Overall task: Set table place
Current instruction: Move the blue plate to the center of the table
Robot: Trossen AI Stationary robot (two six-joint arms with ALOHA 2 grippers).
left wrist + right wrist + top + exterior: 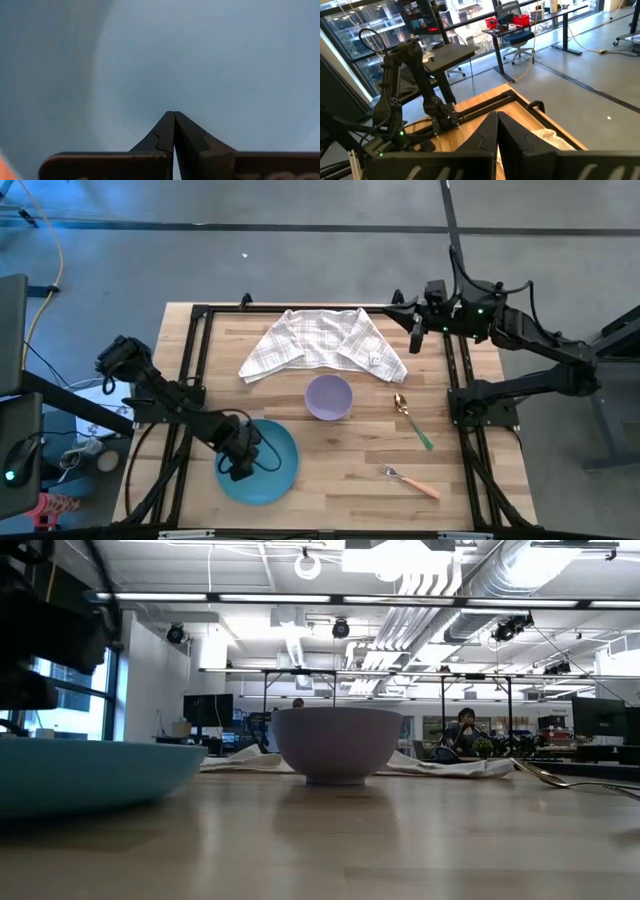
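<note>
The left gripper (243, 460) sits low over the blue plate (285, 480), and its wrist view shows the two fingers pressed together tip to tip with only blue glaze behind them, so it is closed on nothing and looks to be pushing or resting on the plate's face. The plate lies at the near left of the table (340, 500), and it looks rigid and smooth, likely to slide on the wood; its raised rim is the best hold. The lavender bowl (328, 397) stands upright mid-table, light and stiff, best taken by its lip. The spoon (411, 418) and the fork (410, 481) lie flat to the right, thin and slippery, best pinched across the handles. The right gripper (415, 335) waits at the far right edge beside the checked cloth (320, 340), fingers together, empty.
</note>
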